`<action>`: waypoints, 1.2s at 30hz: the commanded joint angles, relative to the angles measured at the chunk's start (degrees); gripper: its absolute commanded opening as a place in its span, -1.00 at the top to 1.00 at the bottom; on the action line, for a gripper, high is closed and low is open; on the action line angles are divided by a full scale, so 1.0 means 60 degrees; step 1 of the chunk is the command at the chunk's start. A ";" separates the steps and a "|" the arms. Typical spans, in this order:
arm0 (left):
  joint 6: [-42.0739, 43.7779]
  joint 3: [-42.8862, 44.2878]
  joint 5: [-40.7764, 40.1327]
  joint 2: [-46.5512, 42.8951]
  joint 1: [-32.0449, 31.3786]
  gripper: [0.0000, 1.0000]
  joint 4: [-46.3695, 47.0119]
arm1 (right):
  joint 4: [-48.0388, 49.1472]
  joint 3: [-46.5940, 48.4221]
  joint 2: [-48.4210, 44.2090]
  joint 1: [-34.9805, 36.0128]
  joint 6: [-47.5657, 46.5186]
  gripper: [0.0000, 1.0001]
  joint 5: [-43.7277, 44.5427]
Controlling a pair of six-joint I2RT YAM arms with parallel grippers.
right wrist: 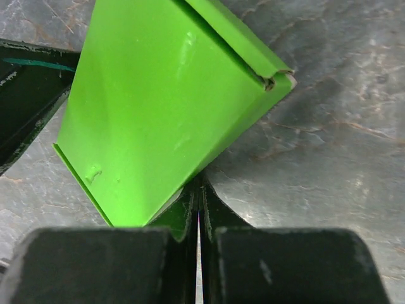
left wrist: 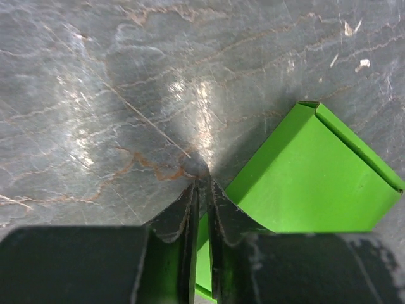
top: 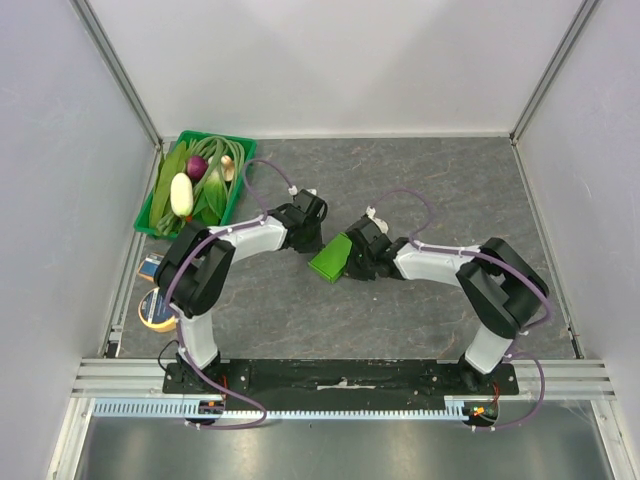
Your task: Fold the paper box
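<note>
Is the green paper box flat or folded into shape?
Folded: the paper box shows solid faces meeting at creased edges, forming a box shape.

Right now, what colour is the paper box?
Plain lime green; paper box clearest in right wrist view.

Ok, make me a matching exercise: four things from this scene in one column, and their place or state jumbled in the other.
Things:
1 paper box
2 crate
3 white vegetable
4 left gripper

Place or state:
A shut beside lime-green card
B lying in the crate
C dark green, far left corner
D lime green, middle of the scene

Pairs: 1-D, 2-C, 3-B, 4-A
</note>
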 commanded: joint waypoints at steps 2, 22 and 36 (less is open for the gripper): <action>-0.0019 -0.0798 0.2320 -0.0053 -0.0996 0.68 0.0231 | 0.1682 0.0829 0.1441 0.0146 0.0524 1.00 -0.1052; 0.0743 -0.0112 -0.0667 -0.1694 -0.0397 0.36 -0.1130 | -0.1860 -0.1690 -0.2114 -0.1289 -0.2638 0.79 -0.0071; 0.1212 0.1763 -0.0141 0.0546 0.0102 0.56 -0.1555 | -0.1178 0.0991 -0.0184 -0.1905 -0.3682 0.85 -0.0714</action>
